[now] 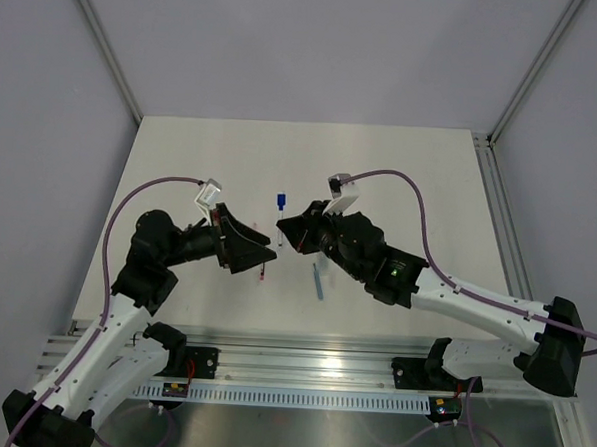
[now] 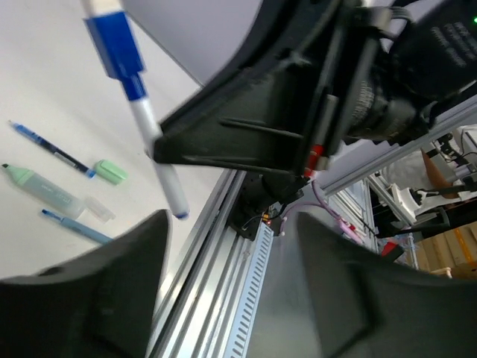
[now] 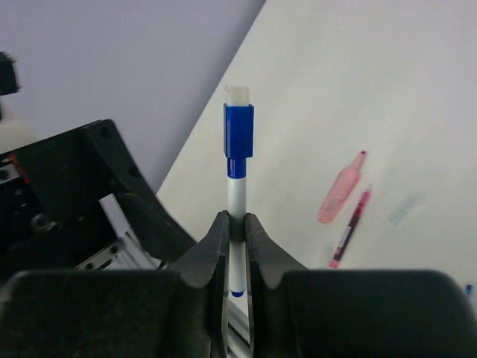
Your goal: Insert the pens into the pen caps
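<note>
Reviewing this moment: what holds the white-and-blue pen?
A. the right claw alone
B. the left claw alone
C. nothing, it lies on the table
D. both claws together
A: in the right wrist view the right claw pinches the white-and-blue pen by its white barrel, while the left claw stands open and clear of it.

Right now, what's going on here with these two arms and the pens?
The right gripper is clamped on a white pen with a blue collar, holding it up between the two arms. The left gripper faces it, open and empty. A red pen, a pale green cap and others lie loose on the white table.
</note>
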